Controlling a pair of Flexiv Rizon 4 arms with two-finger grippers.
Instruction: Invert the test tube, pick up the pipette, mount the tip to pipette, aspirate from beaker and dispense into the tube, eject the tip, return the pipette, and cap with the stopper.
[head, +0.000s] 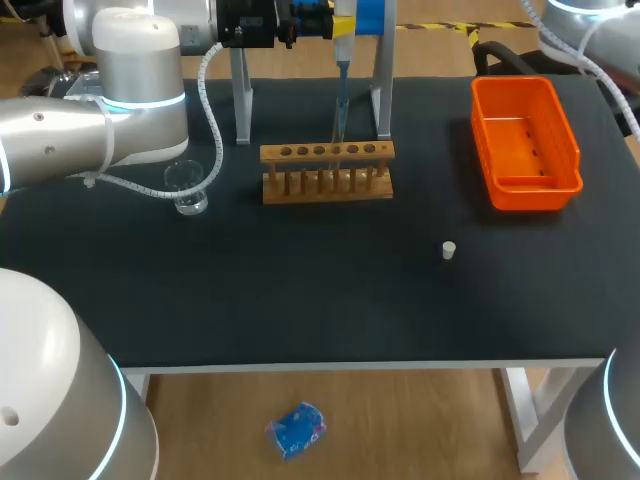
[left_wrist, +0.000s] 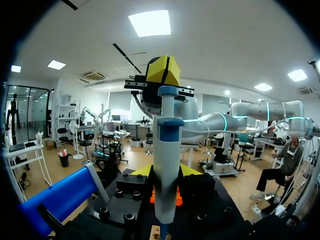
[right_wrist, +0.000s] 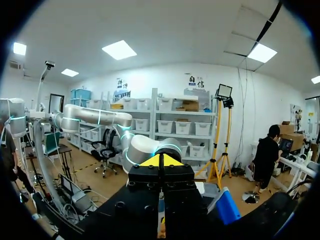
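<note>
Between left jaws — pipette, upright

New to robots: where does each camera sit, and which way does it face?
Head: above and behind, looking down on the table; left arm, right arm show.
Left wrist: on that arm, facing along the left tool, shut on the pipette.
Right wrist: on that arm, facing past the shut right tool.
Head, left wrist share the pipette.

Left hand, right hand: seemingly clenched.
</note>
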